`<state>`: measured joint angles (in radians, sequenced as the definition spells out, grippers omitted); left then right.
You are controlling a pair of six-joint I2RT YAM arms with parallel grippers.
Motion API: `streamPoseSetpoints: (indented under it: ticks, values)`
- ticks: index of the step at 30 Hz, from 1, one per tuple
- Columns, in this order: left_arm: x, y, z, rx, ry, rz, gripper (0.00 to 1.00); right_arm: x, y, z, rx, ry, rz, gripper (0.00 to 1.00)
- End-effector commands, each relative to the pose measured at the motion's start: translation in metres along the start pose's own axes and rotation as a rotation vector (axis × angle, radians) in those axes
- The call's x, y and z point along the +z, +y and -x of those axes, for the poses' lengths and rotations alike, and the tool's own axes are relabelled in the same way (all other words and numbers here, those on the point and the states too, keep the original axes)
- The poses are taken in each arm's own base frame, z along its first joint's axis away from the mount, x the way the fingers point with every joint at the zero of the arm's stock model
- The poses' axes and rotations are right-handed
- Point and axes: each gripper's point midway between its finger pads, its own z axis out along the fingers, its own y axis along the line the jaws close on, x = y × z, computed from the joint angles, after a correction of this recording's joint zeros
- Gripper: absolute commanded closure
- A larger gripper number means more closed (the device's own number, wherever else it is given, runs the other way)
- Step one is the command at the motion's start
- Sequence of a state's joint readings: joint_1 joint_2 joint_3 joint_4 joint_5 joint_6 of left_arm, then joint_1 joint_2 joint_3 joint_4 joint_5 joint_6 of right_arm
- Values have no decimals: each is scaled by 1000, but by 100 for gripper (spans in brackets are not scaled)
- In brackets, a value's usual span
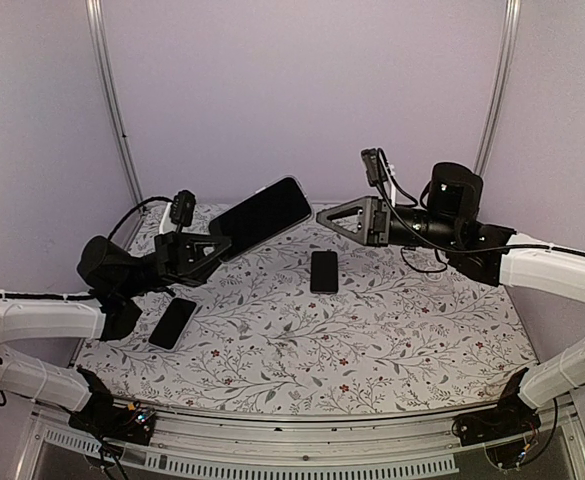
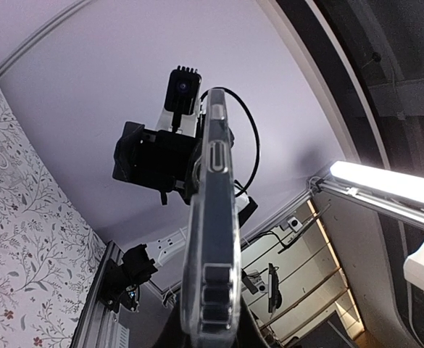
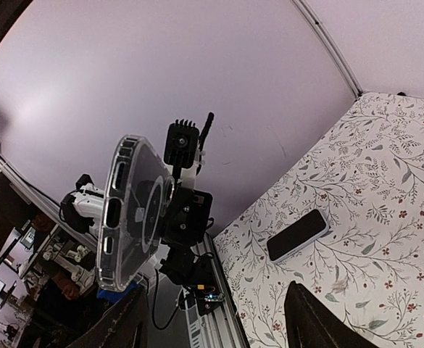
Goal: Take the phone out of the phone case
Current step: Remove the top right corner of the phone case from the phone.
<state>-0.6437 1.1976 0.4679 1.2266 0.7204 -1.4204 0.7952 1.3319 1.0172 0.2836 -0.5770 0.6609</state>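
Note:
A black glossy phone [image 1: 262,218] sits inside the clear phone case [image 3: 135,210], held tilted above the back left of the table. My left gripper [image 1: 210,246] is shut on the case's lower end. The left wrist view shows the phone case [image 2: 213,217] edge-on, with its button cut-outs. From the right wrist I see the case's back with its round ring. My right gripper [image 1: 323,214] is open, level with the case's far end and just to its right, holding nothing. Its dark fingers [image 3: 317,319] frame the bottom of the right wrist view.
Two more black phones lie flat on the flowered tablecloth: one in the middle [image 1: 324,271], and one near the left edge, also seen from the right wrist [image 3: 298,235]. A metal rail [image 1: 302,445] runs along the table's near edge.

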Motion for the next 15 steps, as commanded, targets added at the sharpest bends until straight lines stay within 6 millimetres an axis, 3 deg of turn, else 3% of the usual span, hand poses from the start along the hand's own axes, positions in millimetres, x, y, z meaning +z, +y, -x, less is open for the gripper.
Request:
streamPoseSetpoints:
  ticks: [1, 15]
  values:
    - [-5, -14, 6, 74, -24, -34, 100, -1, 28, 19, -46, -41, 39, 34]
    - [-6, -11, 5, 76, -17, -29, 100, 3, 30, 16, -46, -29, 37, 34]
